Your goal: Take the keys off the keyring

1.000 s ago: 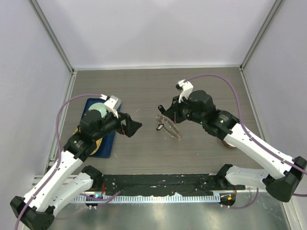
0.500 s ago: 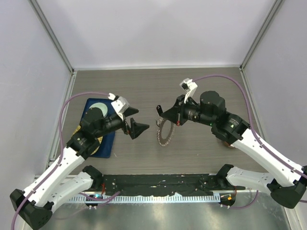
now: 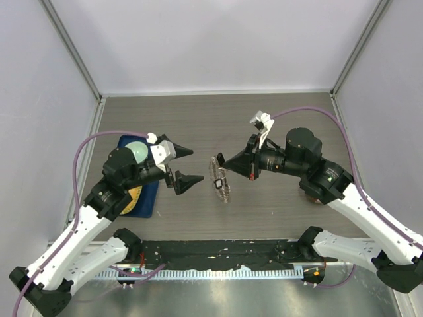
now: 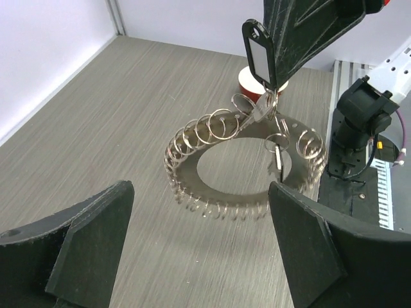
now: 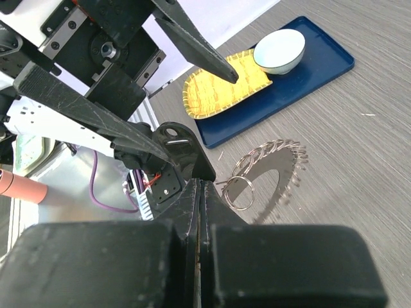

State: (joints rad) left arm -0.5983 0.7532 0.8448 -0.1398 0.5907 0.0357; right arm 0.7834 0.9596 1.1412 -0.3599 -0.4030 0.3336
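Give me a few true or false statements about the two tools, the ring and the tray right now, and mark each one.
1. The left tool is open. True.
2. The right tool is open. False: it is shut on a key, pinching its black head.
3. The ring lies in the tray. False: it hangs from the right tool, between the two tools.
4. A pale bowl sits on the tray. True.
5. The left tool grips the ring. False: its fingers stand apart from the ring, touching nothing.
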